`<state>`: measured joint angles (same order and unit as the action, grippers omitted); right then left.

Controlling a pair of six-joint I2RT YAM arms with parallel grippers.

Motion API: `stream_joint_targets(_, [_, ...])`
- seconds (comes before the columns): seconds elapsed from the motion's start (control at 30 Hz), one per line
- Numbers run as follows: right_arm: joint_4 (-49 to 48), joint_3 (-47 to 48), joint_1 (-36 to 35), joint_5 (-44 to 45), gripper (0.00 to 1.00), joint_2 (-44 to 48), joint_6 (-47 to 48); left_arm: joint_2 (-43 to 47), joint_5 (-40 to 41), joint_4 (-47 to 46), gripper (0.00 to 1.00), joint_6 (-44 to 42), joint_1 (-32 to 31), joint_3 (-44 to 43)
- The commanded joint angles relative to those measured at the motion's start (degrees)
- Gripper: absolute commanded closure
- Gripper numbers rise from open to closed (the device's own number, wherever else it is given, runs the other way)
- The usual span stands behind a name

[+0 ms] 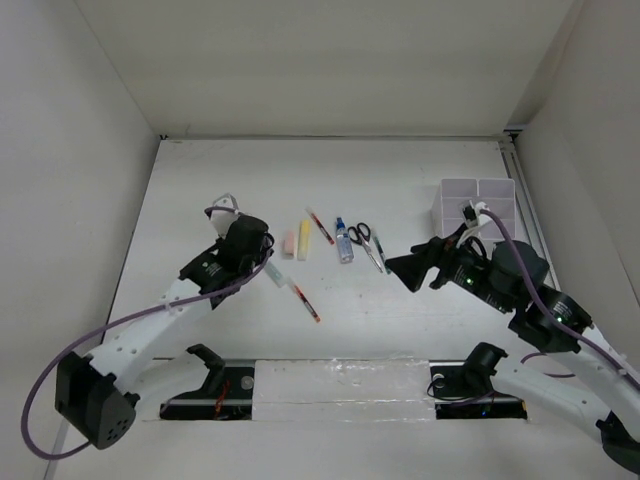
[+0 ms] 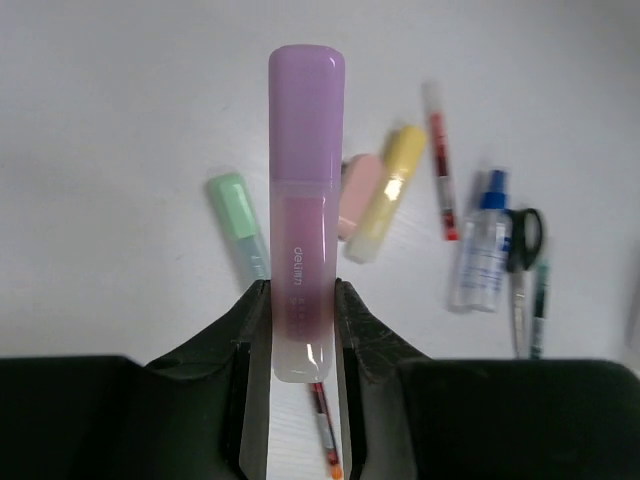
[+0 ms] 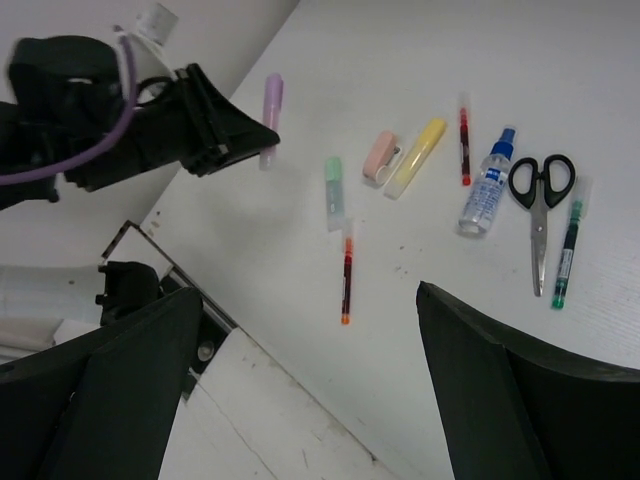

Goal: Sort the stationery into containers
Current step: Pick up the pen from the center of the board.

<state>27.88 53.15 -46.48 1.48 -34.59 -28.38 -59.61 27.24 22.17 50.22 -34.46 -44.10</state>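
Top view: white organizer [image 1: 446, 212] at far right of tabletop [image 1: 220, 170], well apart from the loose row. Right pincer [image 1: 403, 268] spread, empty, near scissors [image 1: 360, 235].

Left wrist: left pincer [image 2: 300, 310] pinching lilac stick [image 2: 305, 180] low on its barrel.

Right wrist: same stick held off the tabletop. Pick looks done. Next, probably a long carry rightward to a compartment, or a handover.

Organizer [image 1: 458, 192] partly behind right arm [image 1: 520, 278]
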Motion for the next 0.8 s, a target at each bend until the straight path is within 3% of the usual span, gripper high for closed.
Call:
stream_joint_targets(0.0, [-6.33,1.17,-0.10,1.07,0.06,-2.84,-1.15,5.20,0.36,0.85,1.00,-5.47,-2.80,-4.24])
stream_joint_targets(0.13, [-11.35,3.71,1.21,-2.34,0.06,-6.96,-1.67,6.62,-10.00,-5.02,1.00,-13.02,-3.34,-6.62])
stream_joint_targets(0.2, [-13.46,5.47,1.22,-4.54,0.06,-9.96,-2.20,7.23,-19.13,-10.62,1.00,-17.93,-3.34,-6.62])
stream_joint_targets(0.27, [-14.60,8.54,1.22,-5.08,0.06,-14.53,-2.20,7.23,-28.15,-14.33,1.00,-20.23,-3.34,-6.62])
stream_joint_targets(0.47, [-16.01,15.23,1.22,-6.83,0.07,-25.68,-4.57,8.98,-43.82,-23.83,1.00,-24.72,-3.34,-3.99])
stream_joint_targets(0.77, [-21.55,15.32,1.22,-6.75,0.11,-30.79,-7.04,11.89,-50.00,-26.66,1.00,-24.73,-3.34,-2.31])
